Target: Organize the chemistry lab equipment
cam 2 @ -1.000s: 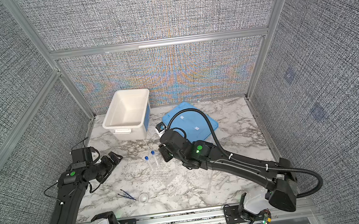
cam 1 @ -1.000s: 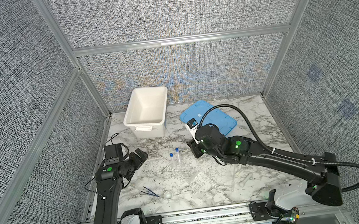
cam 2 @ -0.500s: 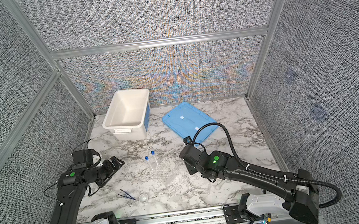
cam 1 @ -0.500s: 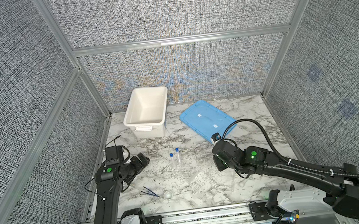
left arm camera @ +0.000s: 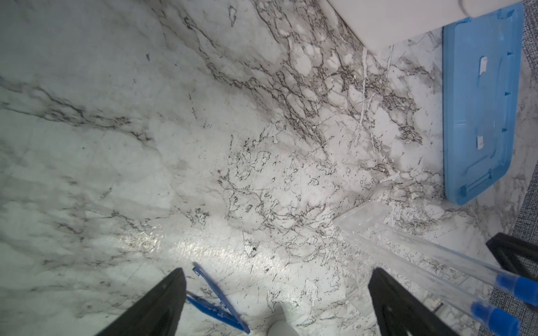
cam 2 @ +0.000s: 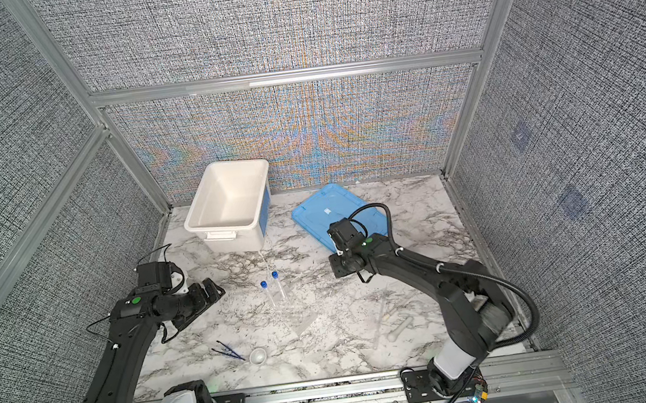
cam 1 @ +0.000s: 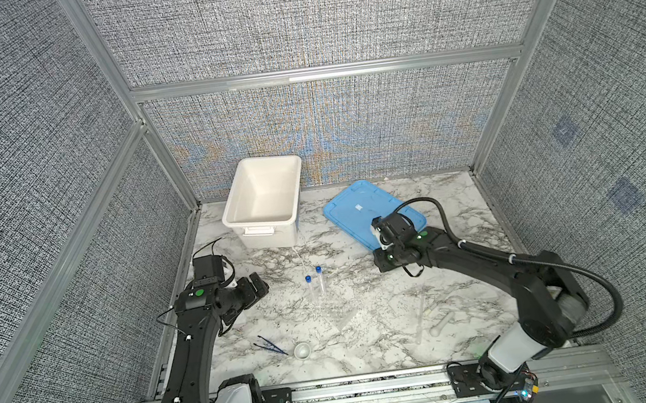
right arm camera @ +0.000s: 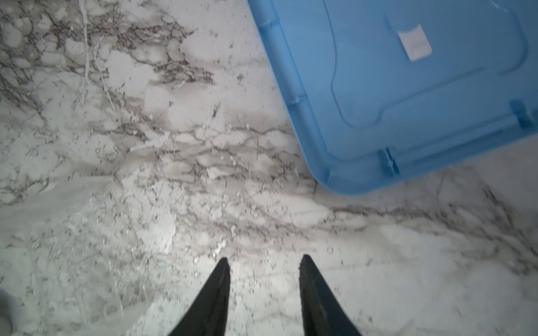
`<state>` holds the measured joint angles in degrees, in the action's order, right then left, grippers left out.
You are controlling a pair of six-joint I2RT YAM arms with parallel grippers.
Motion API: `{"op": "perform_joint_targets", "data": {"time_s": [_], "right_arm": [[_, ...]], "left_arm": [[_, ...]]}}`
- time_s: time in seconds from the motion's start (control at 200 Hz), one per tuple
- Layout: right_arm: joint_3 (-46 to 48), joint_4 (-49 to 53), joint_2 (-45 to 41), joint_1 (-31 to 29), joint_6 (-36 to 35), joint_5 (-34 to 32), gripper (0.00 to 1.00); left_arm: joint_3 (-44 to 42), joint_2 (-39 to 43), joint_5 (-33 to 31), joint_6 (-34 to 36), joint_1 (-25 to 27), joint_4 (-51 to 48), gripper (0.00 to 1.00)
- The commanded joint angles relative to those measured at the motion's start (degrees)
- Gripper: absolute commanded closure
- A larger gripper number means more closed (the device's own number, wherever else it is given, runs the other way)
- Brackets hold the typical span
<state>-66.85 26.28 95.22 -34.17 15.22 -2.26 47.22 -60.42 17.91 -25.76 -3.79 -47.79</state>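
Two clear tubes with blue caps (cam 1: 316, 287) lie side by side mid-table in both top views. Dark thin tweezers (cam 1: 270, 345) and a small round whitish dish (cam 1: 302, 350) lie near the front. A clear flat piece (cam 1: 346, 319) and whitish plastic pieces (cam 1: 441, 322) lie further right. My left gripper (cam 1: 258, 288) is open, left of the tubes. In the left wrist view its fingers stand wide (left arm camera: 276, 279) over the tweezers (left arm camera: 215, 302) and dish (left arm camera: 281, 327). My right gripper (cam 1: 380, 264) hovers by the lid's near corner, jaws (right arm camera: 264, 261) part open over bare marble, holding nothing.
A large white tub (cam 1: 259, 221) stands at the back left, open and with nothing showing inside. A flat blue lid (cam 1: 356, 211) lies at the back, right of it (right arm camera: 407, 87). Fabric walls with metal frames enclose the marble table. A metal rail runs along the front.
The right arm drew away from beside the tubes toward the right and now sits off the lid's near corner, jaw gap unchanged. The left arm shifted only slightly.
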Motion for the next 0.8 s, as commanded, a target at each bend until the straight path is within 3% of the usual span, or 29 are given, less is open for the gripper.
{"op": "perform_joint_targets", "data": {"time_s": [0.0, 0.25, 0.465, 0.795], "right_arm": [[-4.96, -0.26, 6.24, 0.88, -5.59, 2.13, 0.62], [-14.27, 5.50, 16.76, 3.23, -8.96, -0.93, 0.65], [-12.94, 2.81, 18.43, 3.32, -10.99, 0.16, 0.68], [-11.07, 2.37, 19.73, 3.15, -18.27, 3.23, 0.93]], "left_arm": [[-0.28, -0.22, 0.22, 1.54, -0.02, 1.38, 0.01], [-0.55, -0.42, -0.79, 1.39, 0.04, 1.29, 0.01], [-0.68, -0.22, 0.82, 1.67, 0.06, 1.78, 0.01], [-1.16, 3.35, -1.34, 1.12, 1.84, 1.87, 0.01]]}}
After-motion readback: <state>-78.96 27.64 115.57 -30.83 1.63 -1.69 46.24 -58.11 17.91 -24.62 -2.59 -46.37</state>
